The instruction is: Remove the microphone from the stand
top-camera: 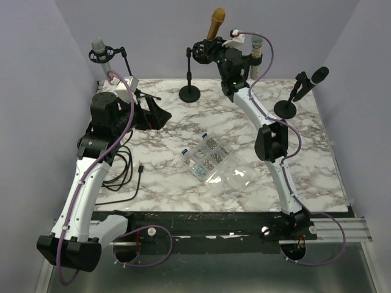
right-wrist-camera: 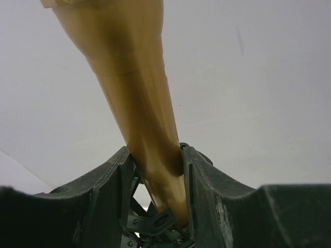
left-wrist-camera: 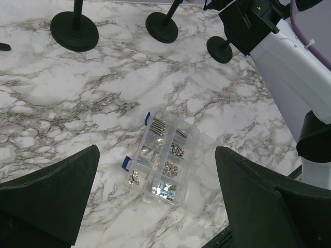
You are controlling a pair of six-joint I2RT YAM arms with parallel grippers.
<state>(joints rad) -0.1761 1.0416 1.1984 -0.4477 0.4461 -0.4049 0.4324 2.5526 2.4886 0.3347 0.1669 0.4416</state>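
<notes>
A gold microphone stands upright in the black shock-mount clip of a desk stand at the back middle of the table. My right gripper is shut on the microphone's body just above the clip; in the right wrist view the gold microphone runs up between the two black fingers, both pressing on it. My left gripper is open and empty, held above the marble table on the left side.
A grey microphone on a stand is at the back left, a black microphone on a stand at the back right. A clear plastic box of screws lies mid-table and shows in the left wrist view. A black cable lies at the left.
</notes>
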